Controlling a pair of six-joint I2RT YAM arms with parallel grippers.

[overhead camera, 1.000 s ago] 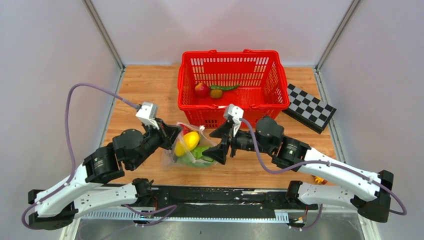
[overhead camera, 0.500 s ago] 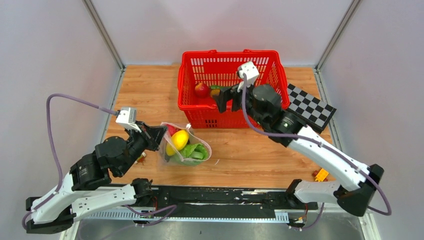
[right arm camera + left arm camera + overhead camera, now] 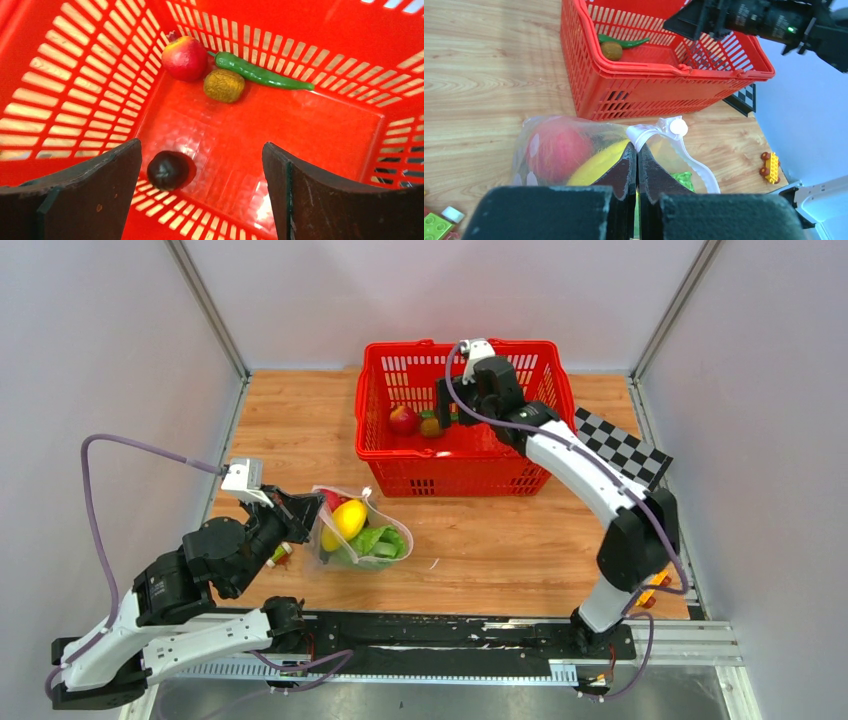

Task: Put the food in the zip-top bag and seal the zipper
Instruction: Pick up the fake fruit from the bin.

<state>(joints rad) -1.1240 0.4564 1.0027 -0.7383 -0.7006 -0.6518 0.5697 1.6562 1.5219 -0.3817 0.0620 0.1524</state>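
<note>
The clear zip-top bag (image 3: 362,537) hangs from my left gripper above the table in front of the red basket. It holds a red apple (image 3: 556,150), the yellow lemon (image 3: 593,169) and the pale-green lettuce (image 3: 683,179). My left gripper (image 3: 638,150) is shut on the bag's mouth edge, where the pale zipper strip (image 3: 691,157) bends beside its white end piece (image 3: 677,127). The mouth gapes open. My right gripper (image 3: 201,150) is open and empty above the basket floor. Below it lie another red apple (image 3: 186,57), the green chili (image 3: 260,75), a brown fruit (image 3: 223,85) and a dark round thing (image 3: 168,170).
The red mesh basket (image 3: 520,455) stands at the table's back centre. A checkerboard (image 3: 620,455) lies to its right. Small toy blocks (image 3: 280,555) lie by my left gripper. An orange toy car (image 3: 640,590) sits near the right arm's base.
My right arm has left the bag and swung back over the basket, with its jaws open. My left gripper has drawn the bag a little to the left.
</note>
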